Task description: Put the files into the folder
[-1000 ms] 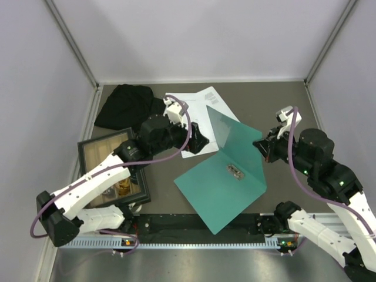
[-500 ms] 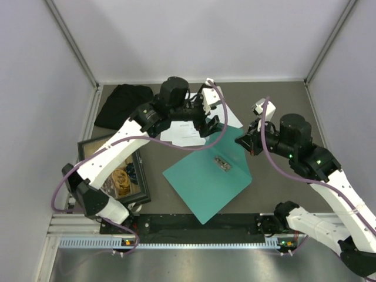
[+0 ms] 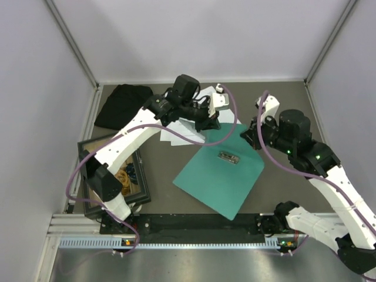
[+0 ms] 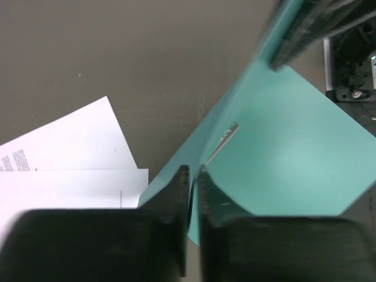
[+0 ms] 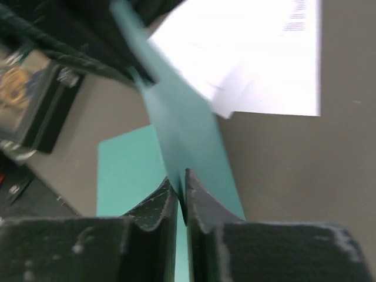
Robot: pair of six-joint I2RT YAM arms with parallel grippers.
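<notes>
Both left tool [image 4: 191,176] and right tool [image 5: 181,189] pinch the folder [image 3: 223,179], files [image 4: 64,150] outside.

The left arm, as a second ago, reaches across to the table's far middle. The left gripper [image 4: 192,171], then wide open, is now pinched on the raised cover edge of the thin teal-green card folder [image 3: 217,182]. The right gripper [image 5: 181,179] has moved leftward and farther away with that cover. The cover stands lower, and the folder's small metal clip [image 3: 228,156] sits farther from the bases.
</notes>
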